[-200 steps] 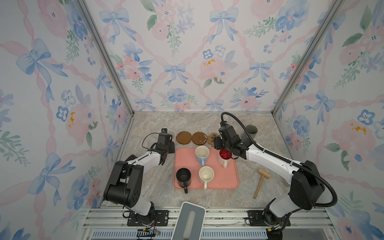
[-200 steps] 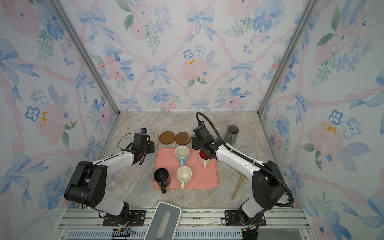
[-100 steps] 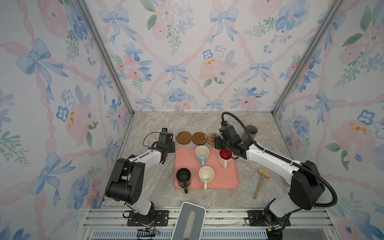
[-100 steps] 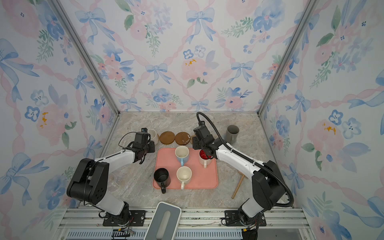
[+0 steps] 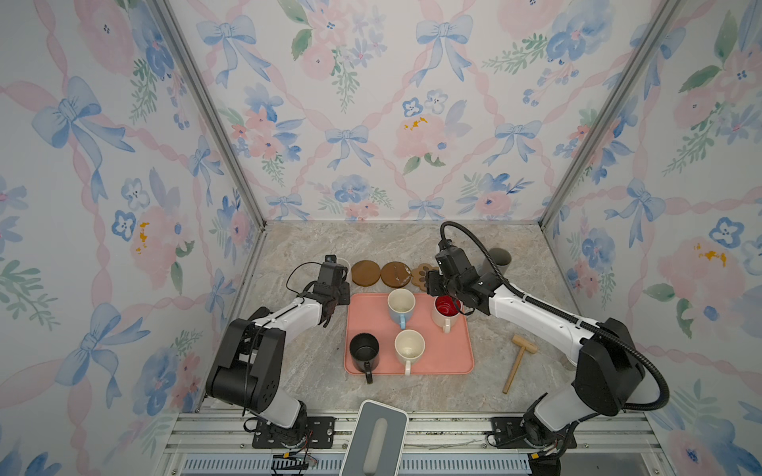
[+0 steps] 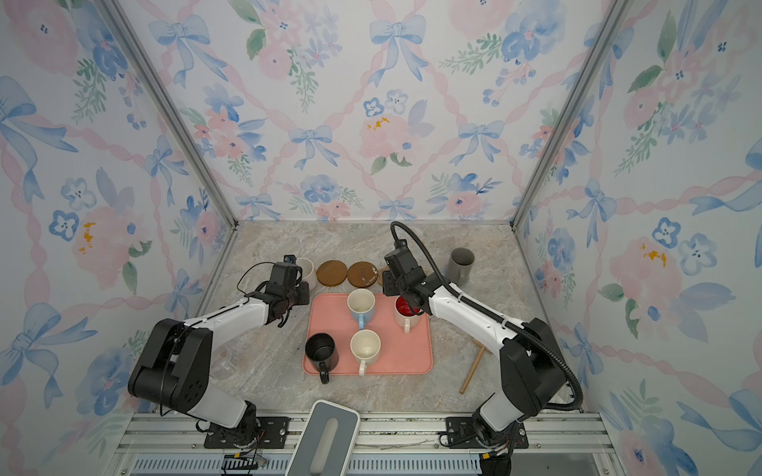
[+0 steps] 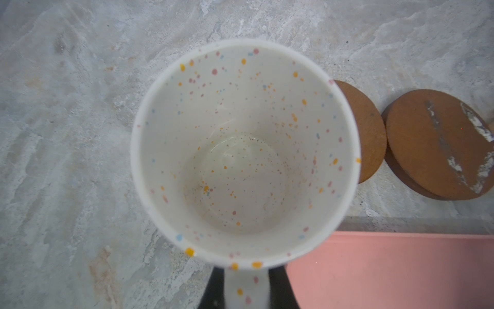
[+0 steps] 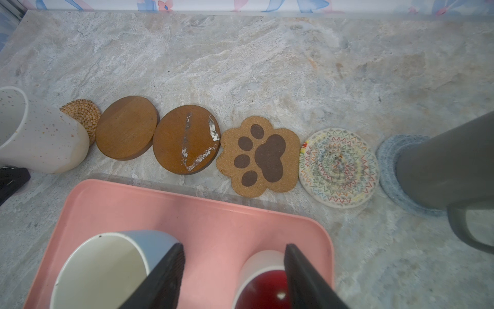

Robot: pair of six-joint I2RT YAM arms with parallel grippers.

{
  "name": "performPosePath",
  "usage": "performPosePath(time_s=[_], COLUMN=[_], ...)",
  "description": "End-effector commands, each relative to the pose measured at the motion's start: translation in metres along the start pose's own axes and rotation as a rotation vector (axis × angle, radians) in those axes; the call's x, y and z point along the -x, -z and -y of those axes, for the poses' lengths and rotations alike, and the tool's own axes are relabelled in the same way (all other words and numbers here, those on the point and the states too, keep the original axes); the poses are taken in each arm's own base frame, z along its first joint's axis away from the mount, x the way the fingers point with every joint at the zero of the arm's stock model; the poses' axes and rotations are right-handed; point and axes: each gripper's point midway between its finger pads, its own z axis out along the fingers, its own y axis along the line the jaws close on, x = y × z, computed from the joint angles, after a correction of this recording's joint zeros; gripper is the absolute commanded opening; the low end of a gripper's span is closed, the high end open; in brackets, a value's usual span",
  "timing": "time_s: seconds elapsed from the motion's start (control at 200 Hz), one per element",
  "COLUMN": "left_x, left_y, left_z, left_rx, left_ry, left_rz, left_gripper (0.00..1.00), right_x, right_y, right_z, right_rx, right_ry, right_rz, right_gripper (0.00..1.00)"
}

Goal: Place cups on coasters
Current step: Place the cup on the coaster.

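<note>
**passerby_1:** ok, what's the left arm got?

**bench_lurker:** The left gripper is clamped on the handle of the speckled cream mug, with a black finger pressed on each side of it. That mug is mouth-up at the left end of the coaster row. The rattan coaster pokes out from behind it. Honestly can't tell if the mug is sitting on the coaster or not.

**passerby_1:** and the right arm?

**bench_lurker:** The right gripper is spread open over the pink tray and isn't squeezing anything. One finger is over the red-inside mug. The other is over the edge of the light blue mug.

**passerby_1:** any mug on a coaster?

**bench_lurker:** Yep, the grey mug stands on the light-blue woven coaster at the right end. Between the two ends, just behind the tray, lie the plain brown round, the scuffed brown round, the paw-print coaster and the cream woven coaster. The black mug and the plain cream mug sit at the tray's near edge. A wooden mallet lies on the surface right of the tray.
</note>
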Motion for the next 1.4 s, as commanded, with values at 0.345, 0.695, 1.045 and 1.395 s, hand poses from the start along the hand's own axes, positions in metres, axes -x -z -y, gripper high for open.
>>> performPosePath(time_s=[0.345, 0.695, 1.045, 1.395], left_x=[0.068, 0.074, 0.070, 0.065], left_y=[0.019, -0.001, -0.010, -0.017], left_z=[-0.001, -0.004, -0.014, -0.016], left_rx=[0.027, 0.046, 0.068, 0.067], left_ry=[0.042, 0.036, 0.046, 0.059], left_rz=[0.211, 0.187, 0.167, 0.149], left_gripper=[0.00, 0.00, 0.00, 0.00], right_x=[0.002, 0.000, 0.000, 0.000], right_y=[0.002, 0.000, -0.006, -0.006], right_z=[0.003, 0.005, 0.003, 0.003], right_rx=[-0.006, -0.012, -0.010, -0.007], right_ry=[0.006, 0.008, 0.008, 0.009], right_rz=[-0.006, -0.015, -0.027, -0.029], right_gripper=[0.63, 0.63, 0.63, 0.63])
